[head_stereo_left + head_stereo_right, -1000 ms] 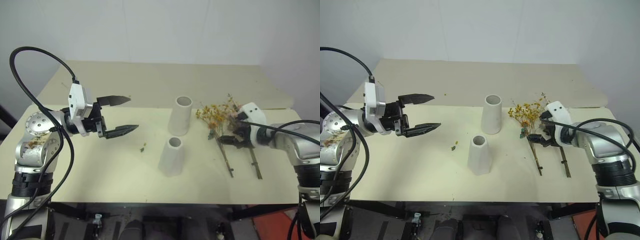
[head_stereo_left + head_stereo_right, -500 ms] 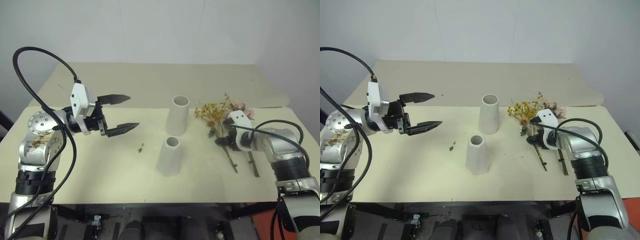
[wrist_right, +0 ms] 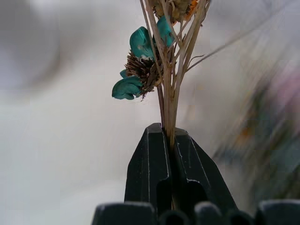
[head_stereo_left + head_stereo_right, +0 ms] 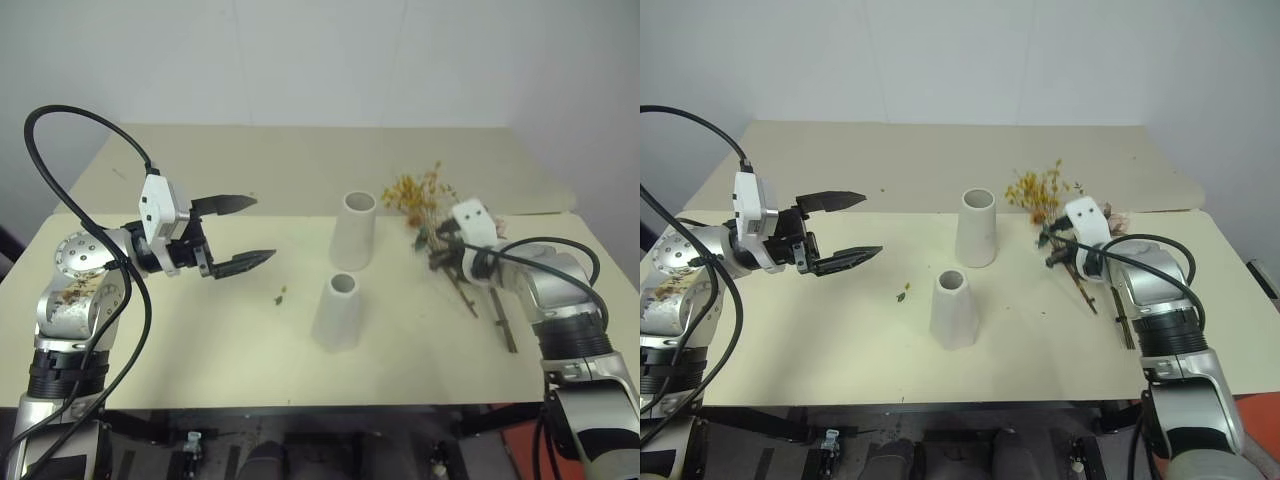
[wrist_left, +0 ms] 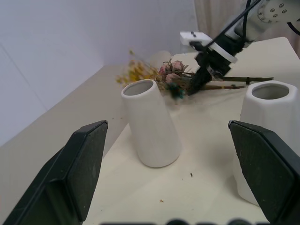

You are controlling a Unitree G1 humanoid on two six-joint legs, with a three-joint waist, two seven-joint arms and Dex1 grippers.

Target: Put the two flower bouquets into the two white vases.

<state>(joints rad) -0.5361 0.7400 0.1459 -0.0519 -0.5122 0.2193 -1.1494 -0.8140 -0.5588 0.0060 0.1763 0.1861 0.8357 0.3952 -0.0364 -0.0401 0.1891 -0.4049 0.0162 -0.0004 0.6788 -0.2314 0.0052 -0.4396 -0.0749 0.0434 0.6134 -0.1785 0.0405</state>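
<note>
Yellow-orange dried spray (image 4: 414,191) pinched by its stems in the right claw (image 3: 171,140); left claw (image 4: 246,232) hovers wide open near two white vases (image 4: 354,230).

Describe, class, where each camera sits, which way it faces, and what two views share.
Head pair: looks down over the table, both arms showing.
Left wrist: looks along the open left gripper at the two vases.
Right wrist: looks along the right gripper, shut on the yellow spray.
Shared: head and left wrist views both show the vases and the spray.
</note>
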